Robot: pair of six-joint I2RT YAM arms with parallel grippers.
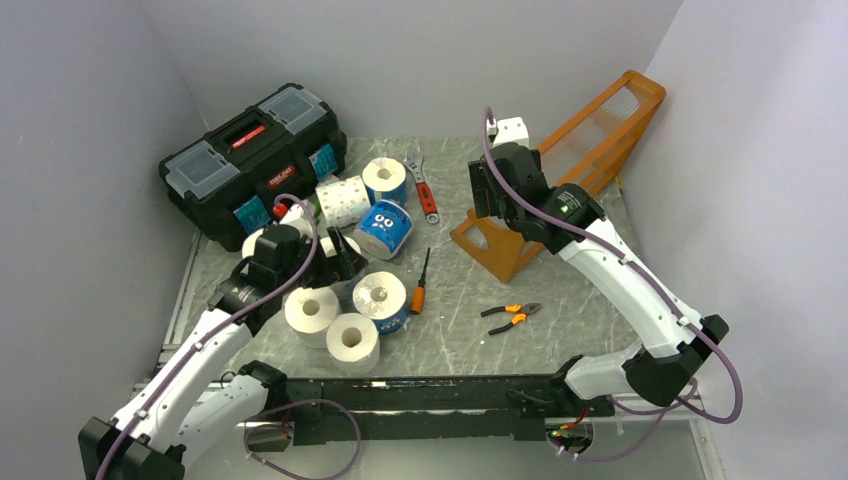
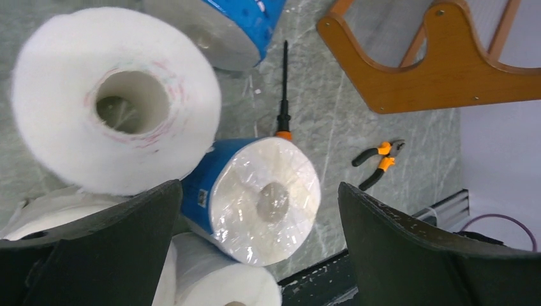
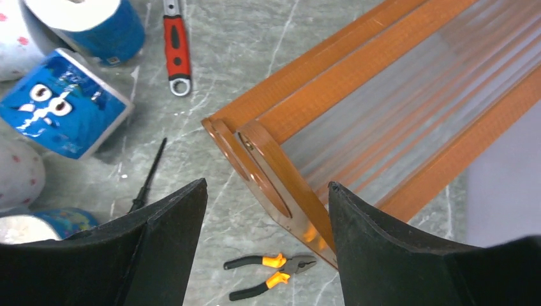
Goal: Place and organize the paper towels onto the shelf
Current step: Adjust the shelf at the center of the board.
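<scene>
Step in hand: righting the shelf (image 1: 505, 255), tipped at 1 o'clock. The right gripper (image 3: 266, 185) straddles its end panel, jaws apart, unclamped. The left gripper (image 2: 258, 186) hangs wide open, empty, over the rolls (image 1: 352, 340) at 9 o'clock. Next move: clamp, then stand the shelf upright.

Both arms are white shells linked by black joints. In the top view the left arm (image 1: 190, 360) is based at seven o'clock and the right arm (image 1: 620, 275) at five. A purple cable (image 1: 722, 385) loops along each arm, and a black rail (image 1: 420, 400) joins the bases. A small green light (image 1: 563, 207) glows on the right arm's black wrist. The white block (image 1: 511, 130) at twelve o'clock from it may be a camera housing. The left gripper (image 2: 258, 188) and right gripper (image 3: 266, 183) have broad, matte-black, wedge-shaped fingers (image 3: 395, 255).
</scene>
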